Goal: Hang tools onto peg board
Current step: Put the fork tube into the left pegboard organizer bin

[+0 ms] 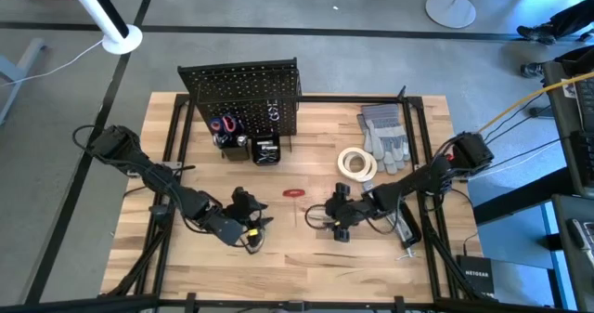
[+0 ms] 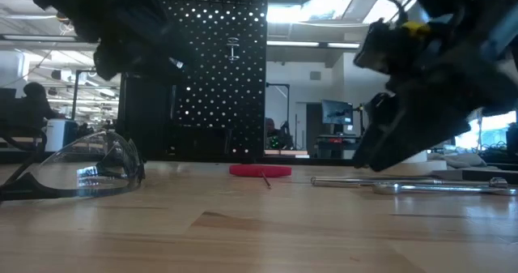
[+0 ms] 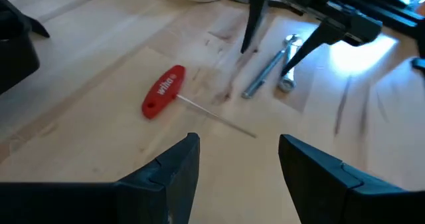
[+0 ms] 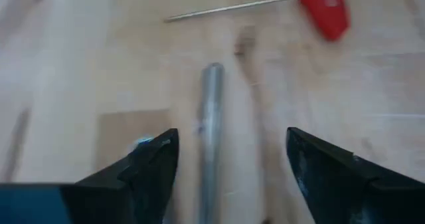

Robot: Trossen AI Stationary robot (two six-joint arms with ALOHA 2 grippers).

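Note:
My left gripper (image 1: 255,218) (image 3: 239,147) is open, low over the table's near middle and facing a red-handled tool with a thin steel shaft (image 1: 294,193) (image 3: 164,91) that lies flat on the wood. My right gripper (image 1: 332,213) (image 4: 232,137) is open too. Its fingers (image 3: 251,24) stand on either side of a silver bar tool (image 4: 212,117) (image 3: 264,70) (image 2: 380,181) lying on the table, apart from it. Clear safety glasses with a black frame (image 2: 81,172) rest on the table near the low camera. The black peg board (image 1: 243,90) (image 2: 214,70) stands upright at the far side.
A white tape roll (image 1: 356,163) and grey gloves (image 1: 383,135) lie at the far right. Small black bins (image 1: 243,141) on the peg board's front hold red-handled items. A second silver tool (image 3: 289,78) lies beside the bar. Bare wood runs along the table's near edge (image 1: 297,262).

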